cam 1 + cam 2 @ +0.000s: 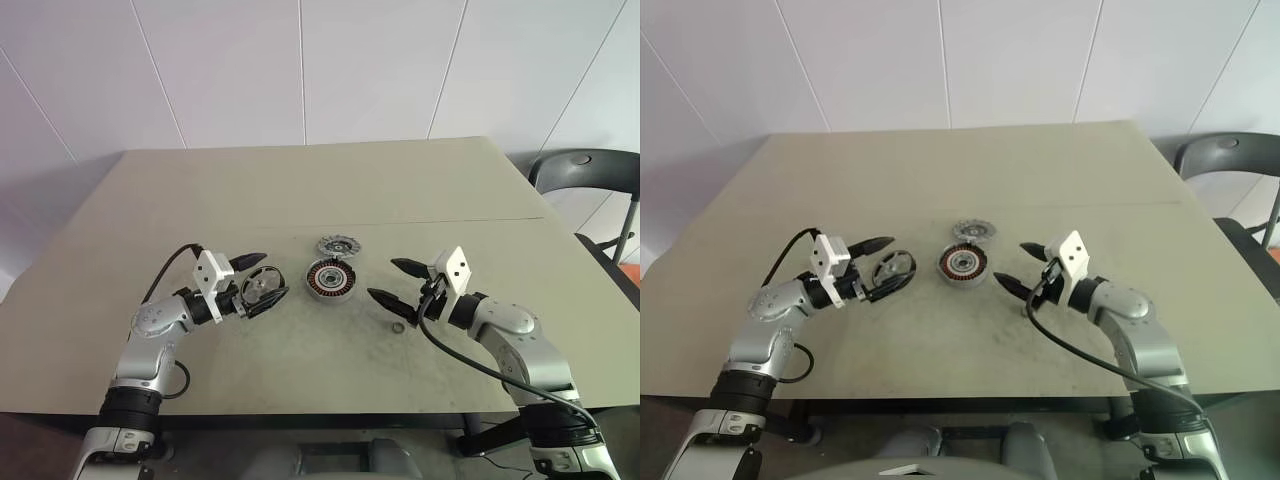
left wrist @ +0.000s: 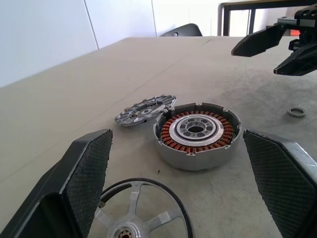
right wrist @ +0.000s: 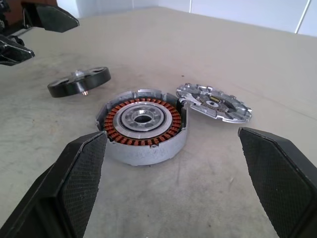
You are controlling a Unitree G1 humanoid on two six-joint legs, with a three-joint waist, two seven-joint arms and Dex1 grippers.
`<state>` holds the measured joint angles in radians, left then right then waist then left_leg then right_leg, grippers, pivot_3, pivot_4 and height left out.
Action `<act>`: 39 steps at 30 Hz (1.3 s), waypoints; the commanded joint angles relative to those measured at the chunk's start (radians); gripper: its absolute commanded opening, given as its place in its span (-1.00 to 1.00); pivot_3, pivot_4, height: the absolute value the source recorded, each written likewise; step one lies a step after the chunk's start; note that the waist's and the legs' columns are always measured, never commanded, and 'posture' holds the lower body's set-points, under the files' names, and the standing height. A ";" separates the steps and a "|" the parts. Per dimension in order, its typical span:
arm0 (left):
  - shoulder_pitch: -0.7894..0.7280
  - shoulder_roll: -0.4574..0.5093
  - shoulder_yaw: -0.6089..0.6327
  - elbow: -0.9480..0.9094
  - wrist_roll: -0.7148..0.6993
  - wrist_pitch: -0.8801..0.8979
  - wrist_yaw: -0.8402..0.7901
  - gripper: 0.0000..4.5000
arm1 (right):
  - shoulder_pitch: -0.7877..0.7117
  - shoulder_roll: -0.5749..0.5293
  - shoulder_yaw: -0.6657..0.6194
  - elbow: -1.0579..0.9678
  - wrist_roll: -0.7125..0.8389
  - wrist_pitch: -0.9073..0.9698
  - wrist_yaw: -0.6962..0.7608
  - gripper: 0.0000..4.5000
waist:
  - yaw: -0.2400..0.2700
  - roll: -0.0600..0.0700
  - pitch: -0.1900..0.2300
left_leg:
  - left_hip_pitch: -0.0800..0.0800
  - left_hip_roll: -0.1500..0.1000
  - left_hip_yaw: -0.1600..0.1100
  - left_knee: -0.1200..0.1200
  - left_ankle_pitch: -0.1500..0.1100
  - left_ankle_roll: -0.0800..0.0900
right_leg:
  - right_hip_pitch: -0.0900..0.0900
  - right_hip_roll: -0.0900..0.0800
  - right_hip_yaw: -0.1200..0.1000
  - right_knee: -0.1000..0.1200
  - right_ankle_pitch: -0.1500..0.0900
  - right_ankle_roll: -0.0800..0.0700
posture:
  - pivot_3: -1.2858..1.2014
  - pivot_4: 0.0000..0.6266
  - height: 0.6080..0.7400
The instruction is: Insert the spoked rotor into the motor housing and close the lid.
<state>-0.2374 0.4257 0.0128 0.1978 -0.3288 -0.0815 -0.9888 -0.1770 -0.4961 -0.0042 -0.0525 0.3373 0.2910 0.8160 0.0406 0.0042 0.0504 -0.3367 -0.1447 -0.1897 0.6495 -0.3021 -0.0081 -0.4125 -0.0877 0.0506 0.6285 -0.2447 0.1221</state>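
White panelled wall (image 1: pixel 300 70), black chair (image 1: pixel 590 175)

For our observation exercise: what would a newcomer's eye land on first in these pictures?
First, the motor housing at the table's middle, its copper windings ringing a silver centre. The grey ribbed lid lies just behind it, and the spoked rotor lies to its left. The left gripper and right gripper flank them, both wide open.
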 commanded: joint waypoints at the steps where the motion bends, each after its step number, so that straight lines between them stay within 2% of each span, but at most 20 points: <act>1: -0.010 0.000 0.004 -0.004 0.003 -0.026 0.001 1.00 | -0.024 0.010 0.002 -0.014 -0.003 -0.026 -0.002 0.99 | 0.000 0.000 0.000 | 0.000 0.000 0.000 0.000 0.000 0.000 | 0.000 0.000 0.000 0.000 0.000 0.000 | 0.03 -1.00 1.00; 39: -0.011 -0.003 -0.008 -0.016 0.009 -0.012 0.021 1.00 | -0.015 0.010 0.025 -0.012 -0.023 -0.027 -0.003 0.99 | 0.000 0.000 0.000 | 0.000 0.000 0.000 0.000 0.000 0.000 | 0.000 0.000 0.000 0.000 0.000 0.000 | 0.03 -1.00 1.00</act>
<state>-0.2375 0.4189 -0.0040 0.2032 -0.3149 -0.0921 -0.9710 -0.1829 -0.4797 0.0319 -0.0359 0.3076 0.2768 0.8061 0.0403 0.0042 0.0503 -0.3366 -0.1447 -0.1897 0.6495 -0.3021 -0.0082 -0.4125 -0.0876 0.0506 0.6287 -0.2446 0.1220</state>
